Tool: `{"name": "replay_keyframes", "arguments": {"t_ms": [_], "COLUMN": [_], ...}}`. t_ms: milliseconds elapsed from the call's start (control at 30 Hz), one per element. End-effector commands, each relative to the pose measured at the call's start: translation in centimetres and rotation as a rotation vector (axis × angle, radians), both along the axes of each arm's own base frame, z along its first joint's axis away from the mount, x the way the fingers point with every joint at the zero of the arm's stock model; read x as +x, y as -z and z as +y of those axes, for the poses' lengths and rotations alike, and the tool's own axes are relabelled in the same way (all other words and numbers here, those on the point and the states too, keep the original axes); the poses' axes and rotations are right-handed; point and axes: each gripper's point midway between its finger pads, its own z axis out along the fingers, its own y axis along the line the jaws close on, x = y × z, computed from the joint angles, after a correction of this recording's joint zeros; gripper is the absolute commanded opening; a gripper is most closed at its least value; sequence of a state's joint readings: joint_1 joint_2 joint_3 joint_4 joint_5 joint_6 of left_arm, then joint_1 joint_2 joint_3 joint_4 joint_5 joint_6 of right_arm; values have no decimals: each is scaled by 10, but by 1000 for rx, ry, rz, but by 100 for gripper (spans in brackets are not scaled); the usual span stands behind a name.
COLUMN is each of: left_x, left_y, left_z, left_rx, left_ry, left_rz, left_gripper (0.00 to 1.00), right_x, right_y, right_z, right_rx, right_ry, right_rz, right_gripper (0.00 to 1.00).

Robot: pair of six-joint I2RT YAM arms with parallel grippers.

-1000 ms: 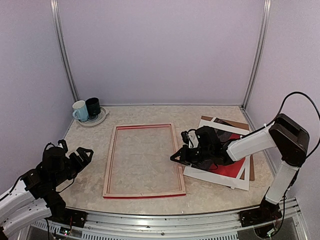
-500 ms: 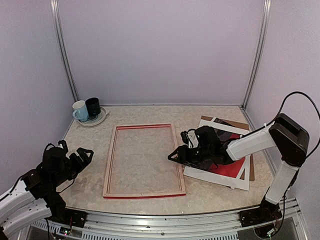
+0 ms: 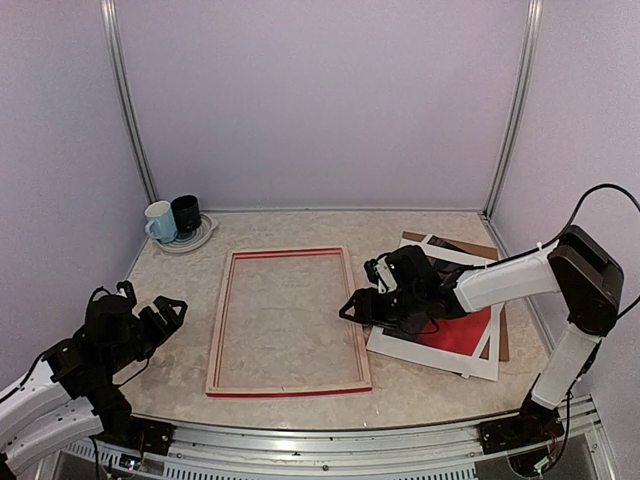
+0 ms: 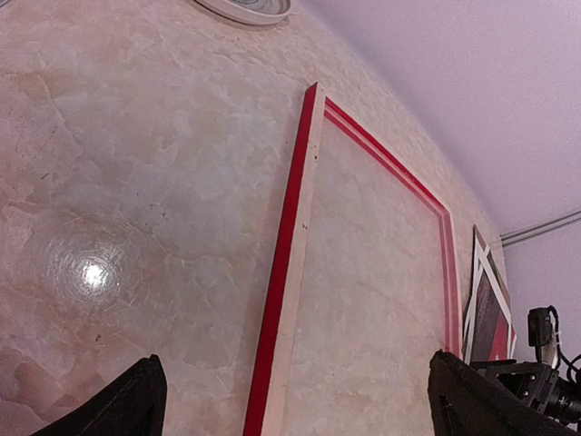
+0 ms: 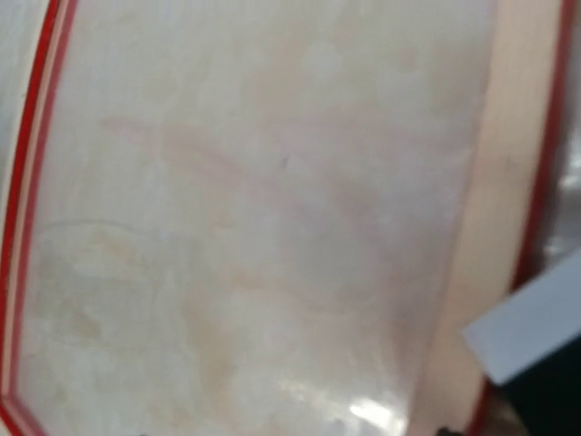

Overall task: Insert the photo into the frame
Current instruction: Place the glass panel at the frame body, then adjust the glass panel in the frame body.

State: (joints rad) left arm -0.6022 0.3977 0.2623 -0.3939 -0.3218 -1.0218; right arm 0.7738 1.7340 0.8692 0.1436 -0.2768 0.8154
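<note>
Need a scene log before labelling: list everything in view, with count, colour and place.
frame: one, pale wood with red edges, flat at table centre.
photo: one, red with white margin, right of the frame, partly under the right arm.
backing board: one, brown, beneath the photo.
pale mug: one, pale blue, on the plate.
dark mug: one, dark, beside the pale mug on the plate.
plate: one, white, far left corner.
table: one, beige marbled.
left tool: one, black, open, near left, touching nothing.
right tool: one, black, by the frame's right rail and the photo's left edge; open or shut unclear.
</note>
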Motion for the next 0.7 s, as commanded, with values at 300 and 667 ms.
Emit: {"name": "replay_keyframes", "arguments": {"t_ms": [300,667], "left_x": [2,7], "left_y": [9,23], "left_z": [-4,-9], "left_rx": [5,25], "left_ry": [10,25], "left_rz": [9,22], "left_gripper": [99,99], "right_x": [25,67], "right_y": [-28,-20], "right_z": [-33,-48], "right_rx": [-215,-525], "right_ry": [103,190], "right_rz": [-150,-230], "right_gripper": [64,47]}}
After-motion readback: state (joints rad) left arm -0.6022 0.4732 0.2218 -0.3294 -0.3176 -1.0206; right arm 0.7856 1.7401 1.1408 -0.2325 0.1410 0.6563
